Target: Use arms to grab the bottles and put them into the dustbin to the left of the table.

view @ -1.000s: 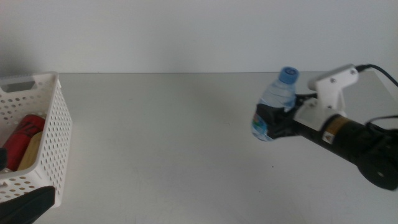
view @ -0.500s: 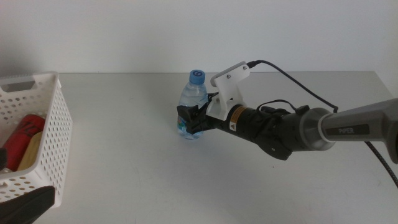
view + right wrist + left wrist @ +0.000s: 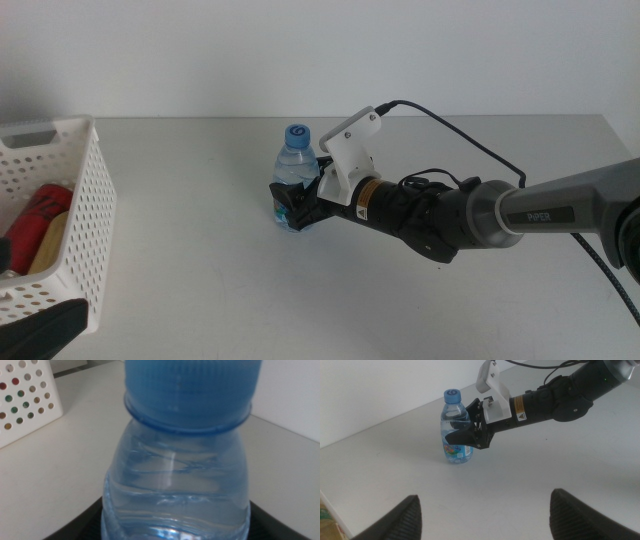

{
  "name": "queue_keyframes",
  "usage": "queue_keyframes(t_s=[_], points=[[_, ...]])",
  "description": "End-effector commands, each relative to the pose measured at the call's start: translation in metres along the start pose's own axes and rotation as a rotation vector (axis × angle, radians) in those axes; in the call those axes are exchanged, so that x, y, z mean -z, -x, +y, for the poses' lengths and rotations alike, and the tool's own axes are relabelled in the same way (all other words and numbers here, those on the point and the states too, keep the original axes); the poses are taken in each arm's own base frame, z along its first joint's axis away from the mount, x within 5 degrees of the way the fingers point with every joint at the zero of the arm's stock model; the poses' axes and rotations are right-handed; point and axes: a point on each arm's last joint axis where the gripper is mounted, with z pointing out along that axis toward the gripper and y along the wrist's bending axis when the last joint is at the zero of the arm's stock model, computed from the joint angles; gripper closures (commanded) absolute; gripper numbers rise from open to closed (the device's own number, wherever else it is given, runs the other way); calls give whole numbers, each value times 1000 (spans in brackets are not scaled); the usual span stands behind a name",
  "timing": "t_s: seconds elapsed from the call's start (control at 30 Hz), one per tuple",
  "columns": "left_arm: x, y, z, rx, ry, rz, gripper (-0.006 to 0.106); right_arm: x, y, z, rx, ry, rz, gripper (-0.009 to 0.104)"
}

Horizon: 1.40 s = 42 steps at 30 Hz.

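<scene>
The right gripper (image 3: 292, 204) reaches from the right side over the table (image 3: 200, 260) and its two dark jaws pinch the lower body of the water bottle (image 3: 294, 178), one jaw on each side of it. The bottle stands upright between the jaws, with its blue cap (image 3: 297, 133) above them and its base on or just over the grey top; I cannot tell which. In the right wrist view the bottle (image 3: 175, 490) fills almost the whole picture, right between the jaws, and the cap (image 3: 192, 390) is very close to the camera.

The left gripper (image 3: 482, 515) waits high near the front edge of the table, and its jaws are spread wide with nothing between them. Ahead of these jaws, well apart, the left wrist view shows the bottle (image 3: 456, 430) held by the right gripper (image 3: 470, 435).

The basket (image 3: 90, 200) stands at the left end of the table, well apart from the held bottle. Inside it lies the red can (image 3: 40, 215), and just beside the can lies the yellow bottle (image 3: 52, 240). A corner of the basket (image 3: 30, 400) is seen also in the right wrist view, beyond the bottle
</scene>
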Motion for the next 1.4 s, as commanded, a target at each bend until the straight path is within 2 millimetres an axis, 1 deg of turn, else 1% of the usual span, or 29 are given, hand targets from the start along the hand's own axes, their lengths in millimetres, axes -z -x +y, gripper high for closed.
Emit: queue_keyframes(t_s=[0.0, 0.1, 0.17, 0.2, 0.27, 0.37, 0.53, 0.6, 0.63, 0.8, 0.93, 1.03, 1.07, 1.13, 1.2, 1.3, 1.37], points=[[1, 14, 0, 14, -1, -84, 17, 8, 48, 8, 65, 56, -190, 34], [1, 14, 0, 14, -1, -84, 17, 10, 50, 12, 110, 95, -160, 13], [1, 14, 0, 14, -1, -84, 17, 16, 55, 14, 96, 105, -128, 6], [1, 14, 0, 14, -1, -84, 17, 21, 60, 14, 95, 106, -114, 5], [1, 14, 0, 14, -1, -84, 17, 34, 63, 15, 97, 97, -74, 5], [1, 14, 0, 14, -1, -84, 17, 61, 67, 14, 105, 76, -31, 9], [1, 14, 0, 14, -1, -84, 17, 125, 86, 21, 45, 35, -48, 16], [1, 14, 0, 14, -1, -84, 17, 152, 98, 24, 42, -7, -48, 17], [1, 14, 0, 14, -1, -84, 17, 162, 102, 25, 47, -27, -48, 17], [1, 14, 0, 14, -1, -84, 17, 224, 130, 25, 25, -204, -31, 17], [1, 14, 0, 14, -1, -84, 17, 266, 144, 27, -35, -304, -52, 17], [1, 14, 0, 14, -1, -84, 17, 304, 150, 31, -121, -373, -44, 17], [1, 14, 0, 14, -1, -84, 17, 313, 150, 33, -140, -376, -32, 17], [1, 14, 0, 14, -1, -84, 17, 332, 148, 40, -100, -360, 16, 17], [1, 14, 0, 14, -1, -84, 17, 347, 147, 48, -67, -326, 42, 18], [1, 14, 0, 14, -1, -84, 17, 363, 148, 55, -45, -292, 35, 19], [1, 14, 0, 14, -1, -84, 17, 370, 148, 58, -44, -291, 23, 20]])
